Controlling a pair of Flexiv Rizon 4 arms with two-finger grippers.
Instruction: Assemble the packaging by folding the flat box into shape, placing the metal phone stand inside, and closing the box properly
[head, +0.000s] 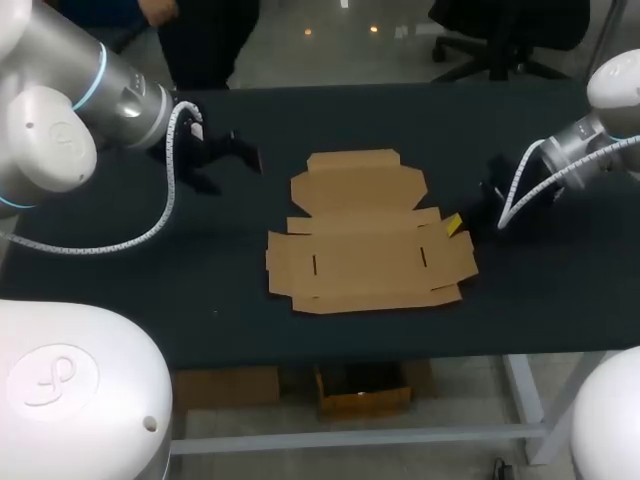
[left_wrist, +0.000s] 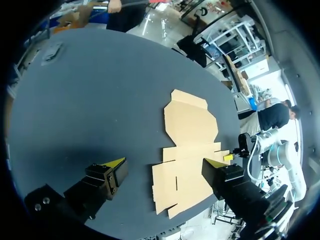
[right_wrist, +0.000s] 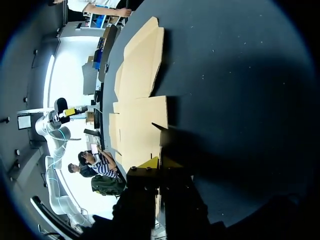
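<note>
Dark worktop (head: 250, 120), box (head: 365, 245) flat at centre. Left hand (left_wrist: 165, 167) wide; right hand (head: 457, 223) at box's edge, grip unclear. Risk: box may slide under push.

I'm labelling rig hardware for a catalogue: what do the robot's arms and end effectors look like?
The left arm and right arm have glossy white shells, silver-grey joints and white coiled cables; the left shows a blue ring. The left end effector and right end effector are black with yellow tips.

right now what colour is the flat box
The flat box is plain tan, clearest in the head view.
</note>
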